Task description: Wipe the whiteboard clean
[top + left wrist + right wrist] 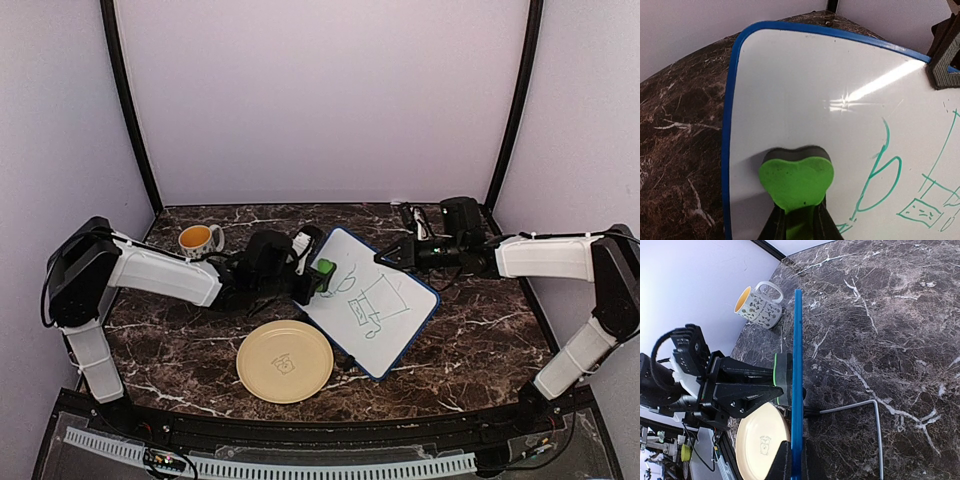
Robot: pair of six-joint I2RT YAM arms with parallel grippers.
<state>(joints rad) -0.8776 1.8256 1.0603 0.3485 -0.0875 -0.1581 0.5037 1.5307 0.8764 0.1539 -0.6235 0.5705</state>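
Left end effector [312, 280], in the top view, is pinched on a green heart-shaped eraser with a dark felt pad [325, 268] and presses it against the far-left part of the small white rectangular whiteboard with a thin blue frame [395, 325]. The whiteboard lies at the middle of the dark marble table [480, 340], its long axis running from far-left to near-right. The right end effector [388, 257] clamps its far edge. Green marker doodles [368, 300] lie to the right of the eraser and nearer, so the wiping stroke likely has to travel that way along the long axis. The left arm carries the tool, while the right only steadies the frame.

From the left wrist, the eraser [796, 177] sits flat on bare white near the whiteboard's [805, 85] left frame. The doodles [885, 170] begin just beside it on the right and run off the picture. The right end effector [944, 60] grips the edge at upper right.

From the right wrist, the whiteboard [798, 340] shows edge-on as a blue line. The right end effector [794, 462] is closed on that edge. The eraser [782, 377] touches the drawn face from the left.
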